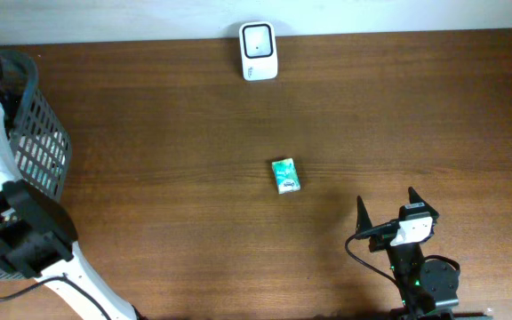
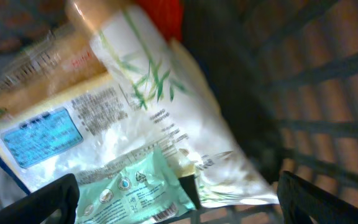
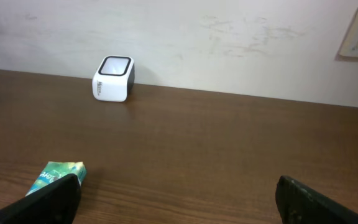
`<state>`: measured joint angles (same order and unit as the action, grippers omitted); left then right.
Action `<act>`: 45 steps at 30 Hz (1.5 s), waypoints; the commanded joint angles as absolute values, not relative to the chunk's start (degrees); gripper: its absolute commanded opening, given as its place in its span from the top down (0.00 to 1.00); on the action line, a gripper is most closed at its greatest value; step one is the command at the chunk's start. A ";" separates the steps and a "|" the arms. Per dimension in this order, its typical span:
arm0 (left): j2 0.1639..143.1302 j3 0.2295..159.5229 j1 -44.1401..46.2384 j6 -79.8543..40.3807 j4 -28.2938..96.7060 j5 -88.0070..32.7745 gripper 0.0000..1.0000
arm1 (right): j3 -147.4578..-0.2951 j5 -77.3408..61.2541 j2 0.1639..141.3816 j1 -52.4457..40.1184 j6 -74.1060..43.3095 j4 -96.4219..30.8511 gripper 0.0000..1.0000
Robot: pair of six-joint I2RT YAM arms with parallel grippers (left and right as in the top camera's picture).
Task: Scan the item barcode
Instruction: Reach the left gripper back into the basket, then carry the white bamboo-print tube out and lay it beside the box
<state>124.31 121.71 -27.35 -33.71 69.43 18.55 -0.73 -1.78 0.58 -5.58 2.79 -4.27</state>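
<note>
Our right end effector (image 1: 387, 198) stands open and empty over the worktop (image 1: 167, 178). Ahead to its left lies the pack (image 1: 285, 176), small, green and white, flat, well apart from the scanner (image 1: 259, 52). Our left end effector (image 2: 179, 208) hangs open over packets (image 2: 135, 124) in the basket (image 1: 38, 133).

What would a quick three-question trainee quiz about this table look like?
1. True or false: the right gripper is gripping the green packet on the table.
2. The white barcode scanner stands: A) at the table's far edge, B) under the right gripper, C) touching the green packet.
3. Which gripper hangs open over bagged goods inside the wire basket?
Key: 1 false; 2 A; 3 the left gripper.
</note>
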 commanded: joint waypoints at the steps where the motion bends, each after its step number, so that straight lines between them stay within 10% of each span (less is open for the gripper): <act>1: 126.69 118.54 -28.16 -36.49 69.47 18.94 0.00 | -0.32 -2.35 0.19 -6.02 2.33 -4.14 0.02; 18: 131.00 118.15 -34.63 -31.40 63.05 9.82 0.05 | -0.32 -2.33 0.19 -6.02 2.33 -4.14 0.02; 21: 133.95 118.15 -34.63 -30.96 63.57 9.87 0.30 | -0.32 -2.35 0.19 -6.02 2.33 -4.14 0.02; 23: 134.10 118.24 -34.68 -30.96 63.02 10.22 0.86 | -0.32 -2.35 0.19 -6.02 2.33 -4.14 0.02; 25: 134.04 118.34 -34.68 -30.96 63.02 10.28 0.99 | -0.32 -2.33 0.19 -6.02 2.33 -4.14 0.02; 45: 101.06 136.25 -30.94 -22.65 71.26 10.02 1.00 | -0.32 -2.35 0.19 -6.02 2.33 -4.14 0.02</act>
